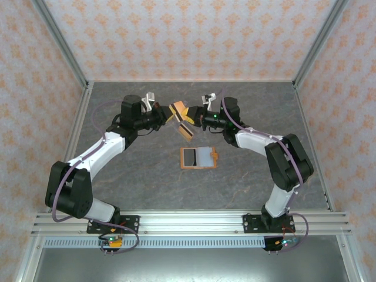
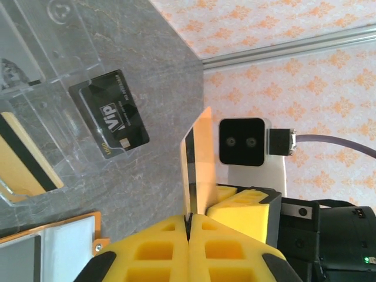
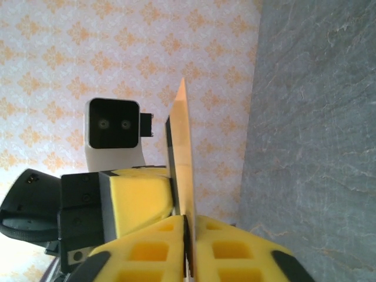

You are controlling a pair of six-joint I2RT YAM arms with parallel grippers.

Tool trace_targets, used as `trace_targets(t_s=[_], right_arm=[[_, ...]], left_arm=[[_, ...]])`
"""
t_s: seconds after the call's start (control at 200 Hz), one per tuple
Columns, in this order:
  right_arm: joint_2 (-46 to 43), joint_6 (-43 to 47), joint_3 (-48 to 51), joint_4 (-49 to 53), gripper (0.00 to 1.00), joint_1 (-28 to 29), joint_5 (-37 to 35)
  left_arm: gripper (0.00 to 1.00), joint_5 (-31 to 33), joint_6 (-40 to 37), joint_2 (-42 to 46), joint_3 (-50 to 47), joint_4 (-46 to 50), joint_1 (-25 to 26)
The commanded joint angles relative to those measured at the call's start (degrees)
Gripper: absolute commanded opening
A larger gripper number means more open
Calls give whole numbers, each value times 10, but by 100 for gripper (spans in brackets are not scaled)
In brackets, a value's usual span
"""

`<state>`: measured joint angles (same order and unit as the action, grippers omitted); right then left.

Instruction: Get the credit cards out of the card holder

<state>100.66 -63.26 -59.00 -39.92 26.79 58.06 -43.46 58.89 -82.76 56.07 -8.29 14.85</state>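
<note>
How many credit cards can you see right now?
3. A held card is pinched between the left gripper and right gripper; a black card and a striped card sit in the clear tray. The holder may hide more.
</note>
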Motion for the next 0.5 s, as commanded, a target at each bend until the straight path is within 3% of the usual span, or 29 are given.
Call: trace_targets(t_s=[0.0,0.265,0.37,0.495], right_arm=[[-21,66,-11,42,5,-5,-18],[-67,414,-51,358,0,2,-154],[-58,517,-71,412,0,17,-220],[-27,601,-107,458,0,40,-282]], left_arm=[[23,20,-29,17,-3,56,-6],[80,197,-144,29,9,272,-5],[93,254,-160,30,5,308,-7],[100,286,-170,28,1,324,-8]])
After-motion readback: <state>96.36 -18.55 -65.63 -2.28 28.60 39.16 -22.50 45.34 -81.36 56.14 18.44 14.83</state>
